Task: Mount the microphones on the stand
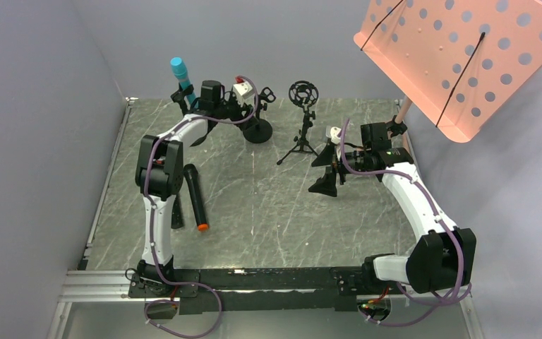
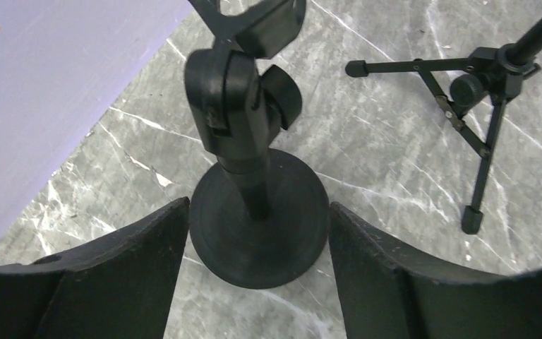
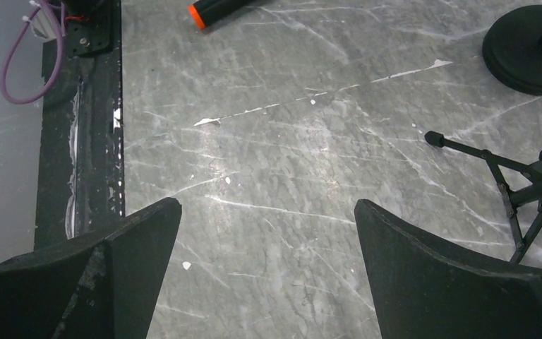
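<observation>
The left claw (image 2: 257, 206), apart, faces a round black stand base (image 2: 257, 244). The right claw (image 3: 267, 205), apart, hangs over a streaky grey table (image 3: 289, 127). The turquoise microphone (image 1: 181, 76) has its bottom hidden.

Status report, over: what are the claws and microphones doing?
Left gripper open, straddling black round-base stand. Right gripper open, empty. Turquoise microphone in a clip; orange-capped black microphone lying loose.

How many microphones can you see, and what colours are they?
Turquoise microphone: 1
Black microphone with orange end cap: 1
Total: 2 in plain view
</observation>
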Controlling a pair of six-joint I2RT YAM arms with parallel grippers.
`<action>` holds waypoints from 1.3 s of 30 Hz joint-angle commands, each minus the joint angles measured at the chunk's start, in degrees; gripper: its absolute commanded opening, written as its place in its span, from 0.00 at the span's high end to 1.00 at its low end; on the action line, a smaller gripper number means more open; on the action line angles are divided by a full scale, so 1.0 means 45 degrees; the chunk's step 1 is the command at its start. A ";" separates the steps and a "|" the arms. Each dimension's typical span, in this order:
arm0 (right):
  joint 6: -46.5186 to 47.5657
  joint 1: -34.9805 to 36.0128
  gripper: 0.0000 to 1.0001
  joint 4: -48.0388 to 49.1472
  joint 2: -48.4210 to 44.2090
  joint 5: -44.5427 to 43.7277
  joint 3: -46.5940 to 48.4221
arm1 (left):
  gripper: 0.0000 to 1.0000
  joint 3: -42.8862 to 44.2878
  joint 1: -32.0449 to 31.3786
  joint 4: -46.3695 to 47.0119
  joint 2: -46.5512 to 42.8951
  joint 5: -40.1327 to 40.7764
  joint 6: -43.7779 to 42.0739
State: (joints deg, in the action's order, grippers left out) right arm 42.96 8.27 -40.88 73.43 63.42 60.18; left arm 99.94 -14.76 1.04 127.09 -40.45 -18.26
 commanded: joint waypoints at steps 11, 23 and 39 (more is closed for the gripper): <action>0.1205 -0.0061 0.00 -0.1149 0.0151 0.0740 0.0979 | 0.40 0.1497 0.0039 0.1063 0.1078 -0.1248 -0.0939; 0.1274 -0.0061 0.00 -0.1169 0.0185 0.0654 0.1008 | 0.50 0.1907 -0.0105 0.2033 0.1552 -0.1695 -0.0138; 0.1310 -0.0066 0.00 -0.1204 0.0102 0.0629 0.1020 | 0.66 0.2000 -0.0205 0.2465 0.1700 -0.1869 0.0262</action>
State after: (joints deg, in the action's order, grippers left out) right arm 46.96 8.27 -46.28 74.15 64.82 62.43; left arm 106.96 -15.40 9.69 133.99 -46.35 -17.23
